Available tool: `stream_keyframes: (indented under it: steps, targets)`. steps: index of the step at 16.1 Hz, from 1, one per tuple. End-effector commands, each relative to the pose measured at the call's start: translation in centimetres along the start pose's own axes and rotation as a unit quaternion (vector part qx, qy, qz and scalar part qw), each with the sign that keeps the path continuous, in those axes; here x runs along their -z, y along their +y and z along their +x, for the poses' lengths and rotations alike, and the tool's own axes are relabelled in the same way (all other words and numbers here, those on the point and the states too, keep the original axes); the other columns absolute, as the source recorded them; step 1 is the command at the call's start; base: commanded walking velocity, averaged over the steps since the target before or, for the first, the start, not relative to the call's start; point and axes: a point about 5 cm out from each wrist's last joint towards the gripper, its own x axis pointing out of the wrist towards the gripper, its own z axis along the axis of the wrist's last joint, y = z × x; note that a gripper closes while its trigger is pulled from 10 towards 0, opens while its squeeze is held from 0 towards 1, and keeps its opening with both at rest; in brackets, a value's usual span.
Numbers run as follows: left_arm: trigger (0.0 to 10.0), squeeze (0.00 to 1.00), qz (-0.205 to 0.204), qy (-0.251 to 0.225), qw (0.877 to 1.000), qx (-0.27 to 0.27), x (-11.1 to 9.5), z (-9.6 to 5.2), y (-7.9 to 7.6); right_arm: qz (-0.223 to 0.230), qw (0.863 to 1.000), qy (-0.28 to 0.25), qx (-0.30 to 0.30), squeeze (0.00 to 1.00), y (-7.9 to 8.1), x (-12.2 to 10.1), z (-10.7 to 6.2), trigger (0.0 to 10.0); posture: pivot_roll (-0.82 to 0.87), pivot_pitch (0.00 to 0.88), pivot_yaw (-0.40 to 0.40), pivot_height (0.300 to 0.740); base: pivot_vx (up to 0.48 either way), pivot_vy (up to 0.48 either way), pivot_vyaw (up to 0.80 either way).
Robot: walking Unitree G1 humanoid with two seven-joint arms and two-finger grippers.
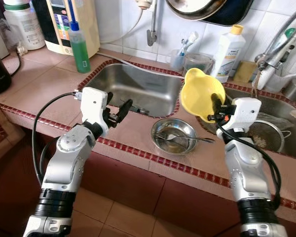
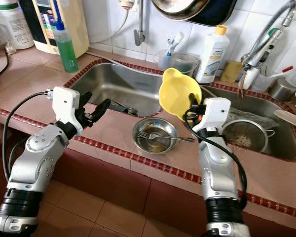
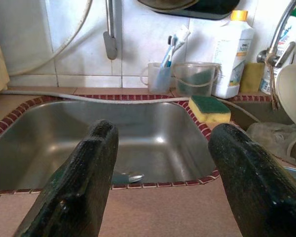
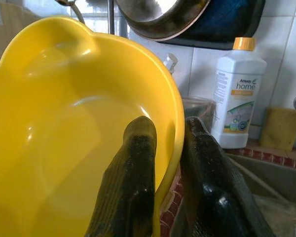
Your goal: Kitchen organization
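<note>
On the pink-tiled table (image 1: 49, 86) with its dark red border, items entered by size.

1. Stainless steel double sink: left basin (image 1: 138, 86) nearly empty, a spoon lying at its bottom; right basin (image 2: 278, 140) holding a metal strainer (image 2: 244, 133) and other washing-up.
2. Yellow plastic bowl with a lobed rim (image 1: 200, 94): lifted clear of the table, tipped on edge above the divide between the two basins, mouth turned toward the robot. Held by the right gripper (image 1: 216, 106), whose fingers are pinched on the rim, one inside the wall and one outside.
3. Round stainless steel bowl (image 1: 173, 136): standing on the table in front of the sink, just below the yellow bowl, with a metal fork (image 2: 160, 136) lying in it.
4. White detergent bottle with a yellow cap (image 1: 230, 49) and green bottle (image 1: 80, 47): upright at the back wall, well apart.
5. Left gripper (image 1: 119, 111): fingers spread wide, holding nothing, hovering over the table at the front edge of the left basin.

Step in hand, by judgement: carrying the yellow bowl to its place. The next move calls for choosing a landing spot, levelling the bowl, then loosening the pinch.
</note>
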Motion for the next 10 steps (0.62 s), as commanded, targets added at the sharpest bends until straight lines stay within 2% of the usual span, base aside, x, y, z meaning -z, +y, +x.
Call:
stream_keyframes:
  steps: [1, 7, 10]
  targets:
    - [10.0, 0.00, 0.003, -0.003, 1.000, -0.005, -0.18, 0.00, 0.36, -0.001, 1.000, -0.018, -0.005, 0.00, 0.46, -0.72, 0.60, 10.0, -0.03, 0.000, -0.059, 0.740, 0.000, 0.480, 0.00]
    - [10.0, 0.00, 0.005, -0.003, 1.000, -0.011, 0.06, -0.25, 0.62, -0.004, 1.000, -0.020, -0.019, 0.00, 0.95, -0.70, 0.99, 10.0, -0.02, 0.000, -0.071, 0.740, 0.000, 0.440, 0.00]
    - [10.0, 0.00, 0.005, -0.010, 1.000, -0.011, -0.12, -0.23, 0.54, -0.007, 0.999, -0.022, -0.025, 0.00, 1.17, -0.77, 1.30, 10.0, -0.01, 0.000, -0.076, 0.740, 0.000, 0.000, 0.00]
